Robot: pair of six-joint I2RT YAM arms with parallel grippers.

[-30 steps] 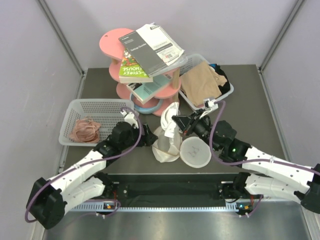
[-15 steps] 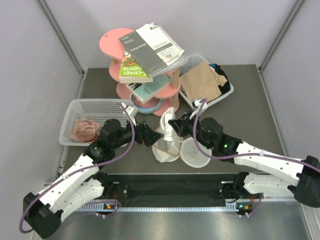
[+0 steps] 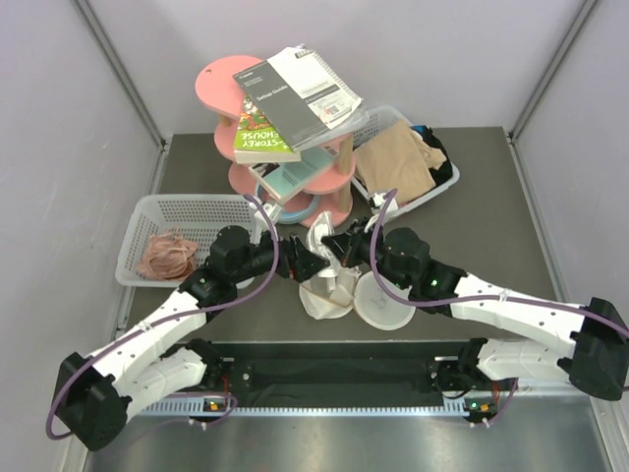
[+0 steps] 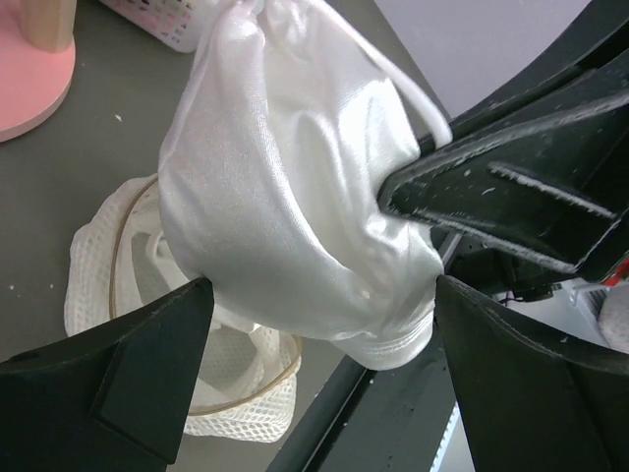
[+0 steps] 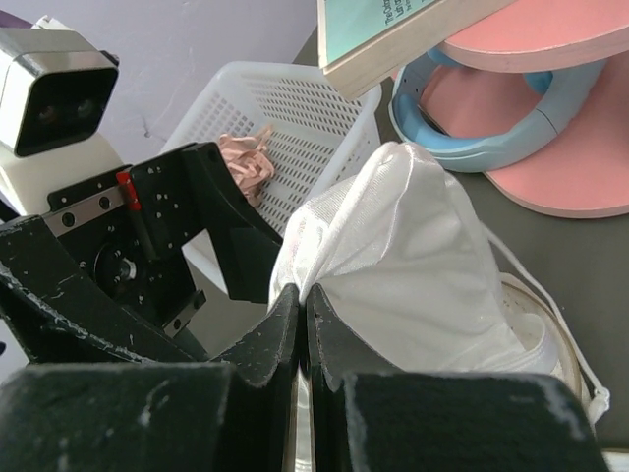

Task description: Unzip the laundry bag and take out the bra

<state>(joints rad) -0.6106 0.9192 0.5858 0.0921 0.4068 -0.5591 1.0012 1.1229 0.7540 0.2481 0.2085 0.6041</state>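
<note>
Right gripper point(image 5: 300, 300) pinching bra point(image 5: 413, 265); left gripper point(image 4: 322, 290) spread wide; book point(image 3: 257, 139) reads "HOUSE".

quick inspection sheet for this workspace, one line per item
surface: dark grey table, mostly bare on the right side
job's things: bra lifted above the laundry bag, which lies open on the table
clutter: white basket holding a pinkish bundle; second basket with tan cloth; pink stand carrying books; blue ring at its foot
grippers: right end effector shut on the bra; left end effector open, fingers either side of the bra
cables: purple cables loop above each wrist
surroundings: pale walls around the table; nothing else seen
</note>
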